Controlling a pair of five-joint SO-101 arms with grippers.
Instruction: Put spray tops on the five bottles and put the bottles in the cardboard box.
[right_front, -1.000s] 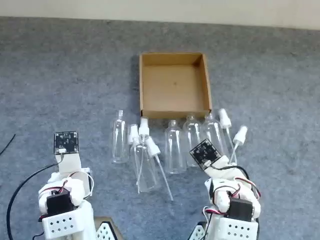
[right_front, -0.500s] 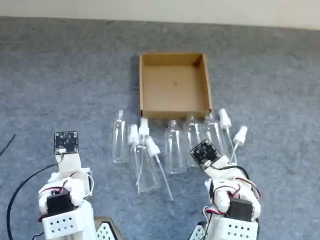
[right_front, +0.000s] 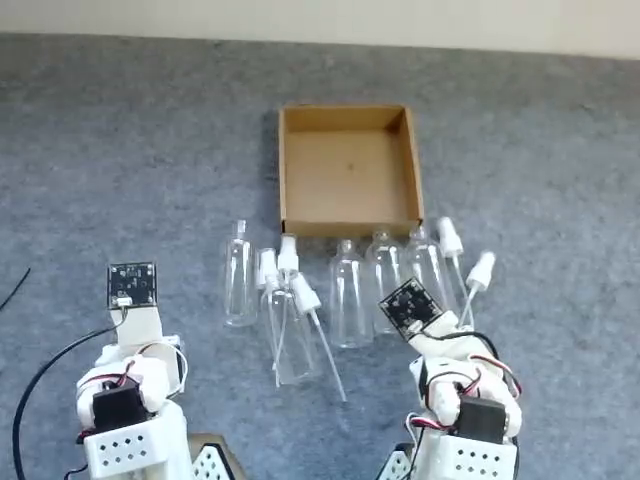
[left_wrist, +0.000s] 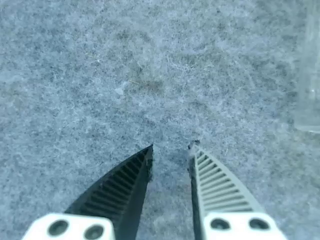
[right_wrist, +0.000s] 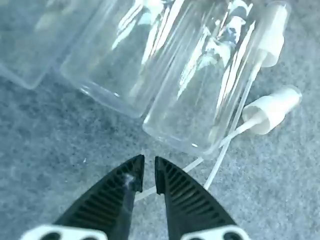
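Observation:
The open cardboard box lies at the back middle with nothing in it. In front of it several clear bottles lie on the grey carpet: one to the left, one nearer, and three side by side. White spray tops lie loose among them and at the right. My left gripper hangs over bare carpet, open by a narrow gap, with a bottle's edge to one side. My right gripper is shut just short of a bottle's base, beside two spray tops.
Both arms' bases sit at the table's front edge, the left arm and the right arm. Open carpet surrounds the box on the left, right and far side. A black cable runs at the front left.

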